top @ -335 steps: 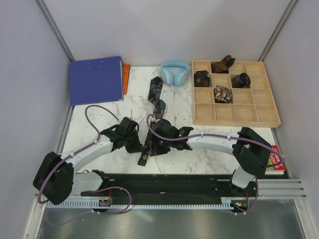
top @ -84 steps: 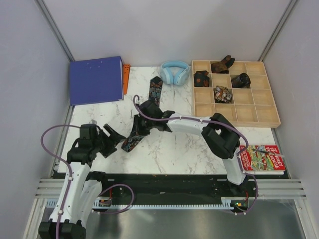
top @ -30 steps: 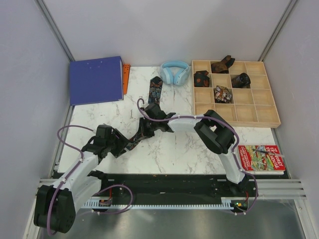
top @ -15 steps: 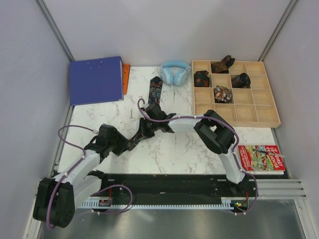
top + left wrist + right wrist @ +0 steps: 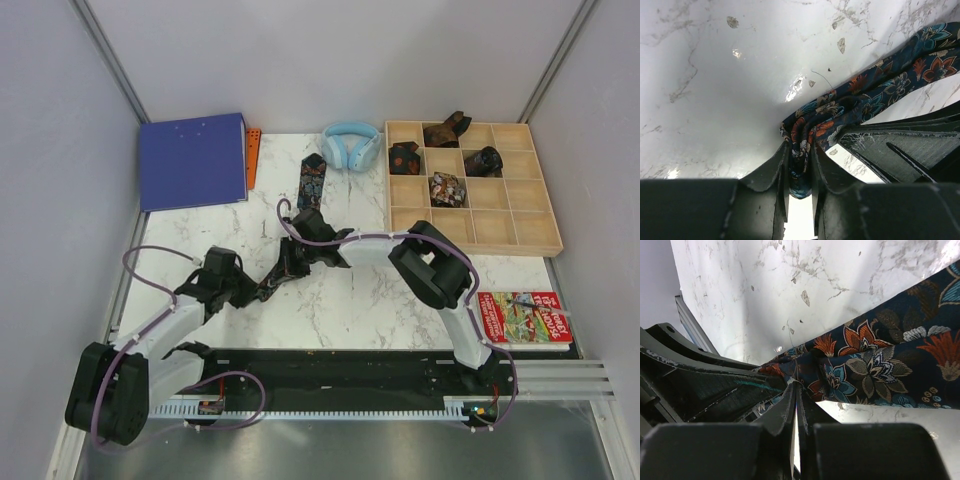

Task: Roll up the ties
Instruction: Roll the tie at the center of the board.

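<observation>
Top external showed you the tie stretched diagonally on the worktop, its far end near the headphones and its near end bunched where the left tool and the right tool met close together. Left wrist showed your left tool clamped on the crumpled near end of the tie, with fabric squeezed between both fingers. Right wrist showed your right tool pinched almost fully closed on a fold of the tie, just beside the left tool.
</observation>
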Controlling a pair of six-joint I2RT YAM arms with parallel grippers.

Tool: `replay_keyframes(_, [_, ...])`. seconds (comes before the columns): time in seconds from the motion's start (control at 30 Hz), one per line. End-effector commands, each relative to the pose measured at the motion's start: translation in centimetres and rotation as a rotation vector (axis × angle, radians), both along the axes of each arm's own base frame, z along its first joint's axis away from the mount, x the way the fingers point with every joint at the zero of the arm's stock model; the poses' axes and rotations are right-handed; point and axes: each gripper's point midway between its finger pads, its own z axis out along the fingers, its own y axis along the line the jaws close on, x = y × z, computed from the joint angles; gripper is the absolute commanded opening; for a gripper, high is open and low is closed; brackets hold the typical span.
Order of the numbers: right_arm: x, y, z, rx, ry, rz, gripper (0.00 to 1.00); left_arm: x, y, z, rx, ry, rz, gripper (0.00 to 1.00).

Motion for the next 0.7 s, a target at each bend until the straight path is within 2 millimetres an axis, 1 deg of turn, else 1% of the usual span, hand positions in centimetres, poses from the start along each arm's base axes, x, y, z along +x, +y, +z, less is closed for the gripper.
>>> replay_keyframes(0.0, [-0.7,-1.4,-2.4,-0.072,0.052,-0.023,0.09,-0.1,-0.2,0.8,0.038,0.002,-0.075,0.12])
replay_keyframes(0.03, [-0.8,-1.3,-2.0,-0.064,0.058,-0.024,0.09,-0.6,0.0,1.1,0.047,0.024,-0.082,0.12])
replay_keyframes(0.1, [-0.8,-0.7,-0.6,-0.034,0.061,-0.025,0.09,-0.9,0.0,2.2,0.047,0.012,-0.099,0.12])
replay_keyframes(0.13, [-0.6,-0.4,0.6,-0.013,0.062,-0.031,0.09,-0.9,-0.1,3.0,0.042,-0.001,-0.104,0.12])
replay_keyframes(0.17, [-0.3,-0.1,1.5,0.004,0.047,-0.036,0.10,-1.3,-0.1,3.6,0.039,-0.007,-0.112,0.11])
replay_keyframes(0.23, [0.1,0.1,3.0,0.012,0.022,-0.050,0.11,-1.6,-0.3,4.8,0.023,-0.025,-0.126,0.12])
replay_keyframes(0.27, [0.2,0.4,3.7,0.015,0.009,-0.049,0.11,-2.3,-0.1,5.1,0.026,-0.013,-0.128,0.12])
replay_keyframes(0.3, [0.2,0.5,4.1,0.012,0.001,-0.051,0.11,-2.5,-0.1,5.4,0.022,-0.012,-0.131,0.12])
replay_keyframes(0.33, [0.2,0.5,4.4,0.006,-0.004,-0.054,0.11,-2.6,-0.1,6.0,0.018,-0.015,-0.130,0.12])
replay_keyframes(0.37, [-0.1,0.8,4.6,0.003,-0.014,-0.050,0.11,-3.1,0.0,6.4,0.015,-0.016,-0.131,0.12])
replay_keyframes(0.4, [-0.2,0.9,4.6,0.002,-0.016,-0.048,0.11,-3.4,0.0,6.6,0.012,-0.011,-0.132,0.13])
replay_keyframes(0.43, [-0.9,1.3,4.8,0.004,-0.015,-0.037,0.11,-3.5,-0.1,7.0,0.006,-0.015,-0.134,0.12])
replay_keyframes(0.53, [-2.0,2.1,4.7,0.001,-0.010,-0.025,0.11,-4.5,-0.2,7.3,-0.012,0.000,-0.140,0.13])
replay_keyframes(0.57, [-2.7,2.6,4.7,0.003,-0.012,-0.012,0.11,-4.7,-0.2,7.3,-0.014,0.006,-0.143,0.13])
replay_keyframes(0.67, [-3.7,3.3,5.0,0.005,-0.018,-0.004,0.11,-5.6,0.0,7.3,-0.019,0.021,-0.148,0.13])
